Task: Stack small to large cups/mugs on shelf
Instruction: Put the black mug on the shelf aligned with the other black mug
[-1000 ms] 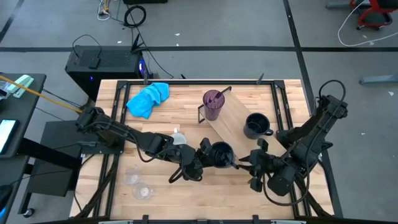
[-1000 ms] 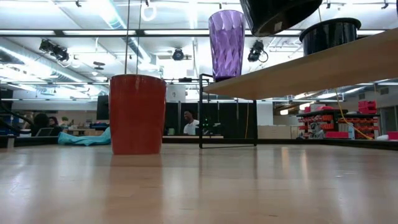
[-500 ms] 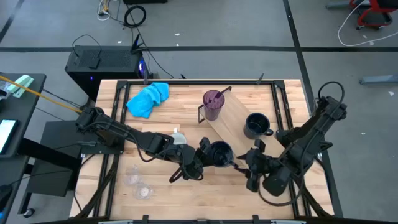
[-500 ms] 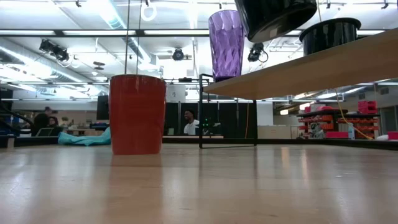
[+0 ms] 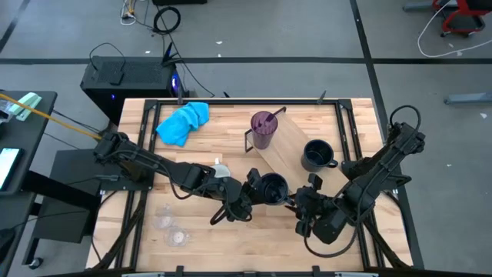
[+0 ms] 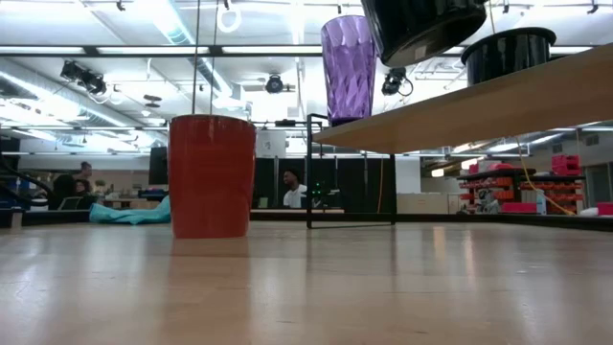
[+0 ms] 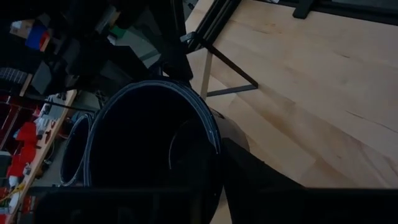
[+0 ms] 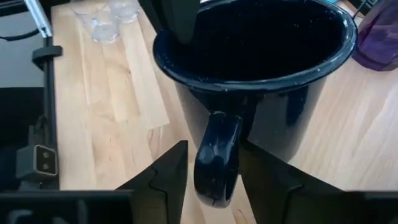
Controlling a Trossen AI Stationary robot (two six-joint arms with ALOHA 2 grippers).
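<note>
Gripping glossy round navy mug (image 5: 270, 188) by its rim, left pincer (image 5: 252, 192), right pincer's (image 5: 301, 208) fingers parted astride its looped handle

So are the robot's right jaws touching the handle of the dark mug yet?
Apart. In the right wrist view the right gripper has its jaws on either side of the dark mug's handle, with a strip of table showing on each side.

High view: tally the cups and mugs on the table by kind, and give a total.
Purple tumbler: 1
Dark mugs: 2
Red cup, partly hidden by the left arm: 1
Clear glasses: 2
Total: 6
</note>
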